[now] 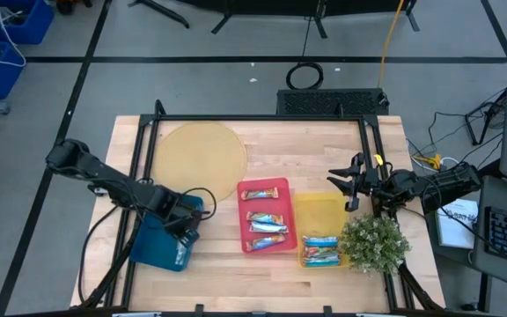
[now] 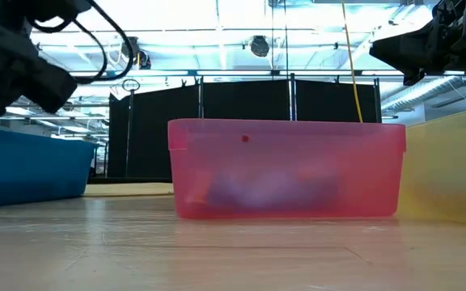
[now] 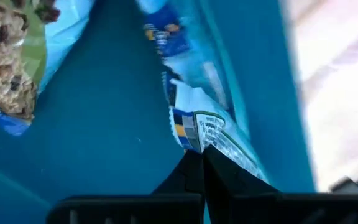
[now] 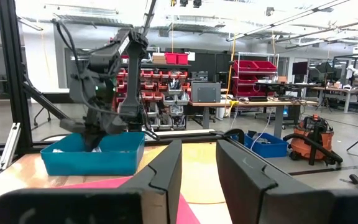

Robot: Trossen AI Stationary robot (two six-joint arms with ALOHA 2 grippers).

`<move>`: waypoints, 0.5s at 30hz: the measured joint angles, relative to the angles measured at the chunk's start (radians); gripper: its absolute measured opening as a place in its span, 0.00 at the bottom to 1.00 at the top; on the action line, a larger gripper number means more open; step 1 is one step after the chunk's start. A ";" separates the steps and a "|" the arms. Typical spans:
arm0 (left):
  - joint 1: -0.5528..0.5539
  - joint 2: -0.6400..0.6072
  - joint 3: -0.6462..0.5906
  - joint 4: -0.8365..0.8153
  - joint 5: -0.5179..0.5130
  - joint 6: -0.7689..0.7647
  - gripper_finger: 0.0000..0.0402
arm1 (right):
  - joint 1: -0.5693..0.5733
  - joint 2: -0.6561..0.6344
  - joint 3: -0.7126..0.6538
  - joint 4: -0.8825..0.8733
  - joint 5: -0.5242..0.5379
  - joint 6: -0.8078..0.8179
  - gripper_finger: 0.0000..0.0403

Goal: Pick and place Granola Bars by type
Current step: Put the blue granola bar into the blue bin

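My left gripper (image 1: 186, 222) reaches down into the blue tray (image 1: 161, 248) at the table's left. It is shut on a light blue foil bar (image 3: 194, 93) that lies along the tray's wall. A second bar (image 3: 11, 56), with a green patch and a granola picture, lies on the tray floor nearby. Four orange-brown and silver bars (image 1: 265, 217) lie in the red tray (image 1: 280, 187). Light blue bars (image 1: 320, 249) lie in the yellow tray (image 1: 319, 210). My right gripper (image 1: 352, 185) hovers open above the table, right of the yellow tray, touching nothing. My left gripper pinches the light blue bar by the end of its wrapper (image 3: 211, 134), between the two fingertips (image 3: 188, 171). The fingers come from above, slanting down into the tray. The bar stretches away from the fingers along the tray's wall; whether it is lifted I cannot tell.
A small green plant (image 1: 374, 242) stands right of the yellow tray, just near of my right gripper. A round tan mat (image 1: 199, 157) lies on the far left of the table. Bare wood shows along the near edge (image 1: 262, 282). In the low view the red tray (image 2: 285, 170) stands in front.
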 joint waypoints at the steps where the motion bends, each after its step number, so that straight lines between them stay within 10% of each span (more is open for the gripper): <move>1: 0.000 0.000 -0.020 0.030 -0.003 -0.005 0.00 | 0.000 0.000 0.000 0.000 0.000 0.000 0.23; 15: 0.057 -0.001 -0.102 0.479 -0.081 0.039 0.00 | 0.000 0.000 0.000 0.000 0.000 0.000 0.23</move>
